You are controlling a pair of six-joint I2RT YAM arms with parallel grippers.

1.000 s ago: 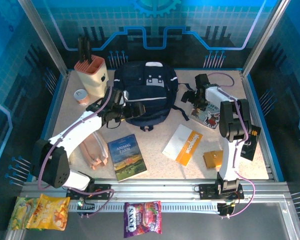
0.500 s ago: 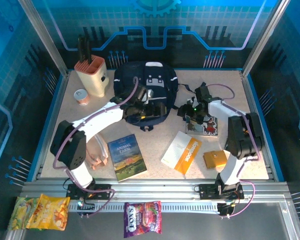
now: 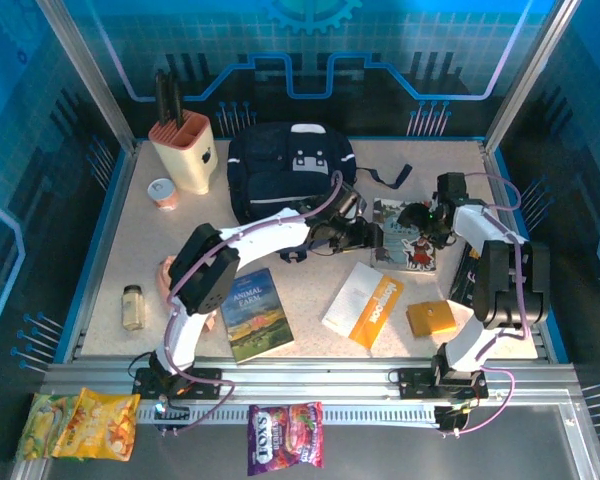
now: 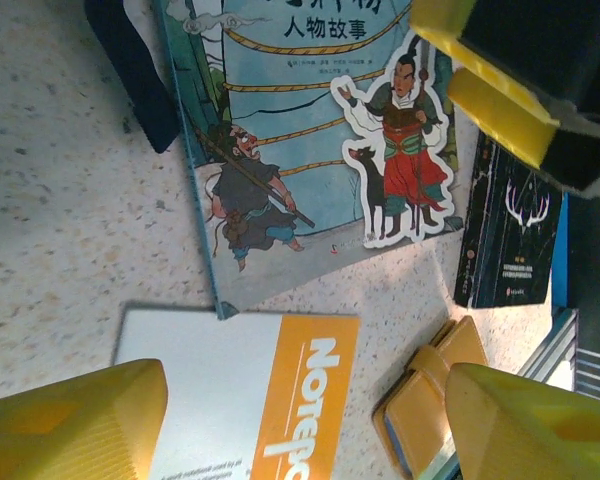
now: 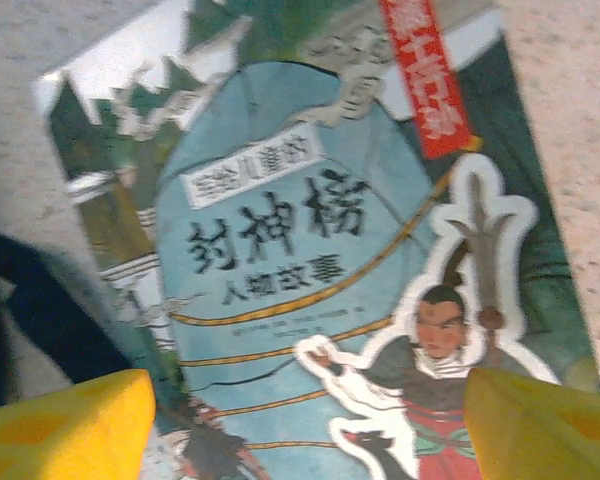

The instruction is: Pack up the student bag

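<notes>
Near the storybook (image 3: 412, 248), left gripper (image 3: 368, 233) and right gripper (image 3: 420, 214) hover, both spread.

I saw the left gripper (image 3: 370, 236) and right gripper (image 3: 418, 216) crowding each other over the storybook (image 3: 410, 250). The notebook (image 3: 365, 297) blocked its near edge. Bare tabletop (image 3: 306, 290) lay between notebook and farm book (image 3: 255, 312), free for passing.

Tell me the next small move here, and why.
Probably lower the right hand onto the picture book and close on its edge. Both hands are open. The right hand hovers directly over the book, which lies flat beside the student bag, not yet packed, and the left hand sits at the book's other side.
</notes>
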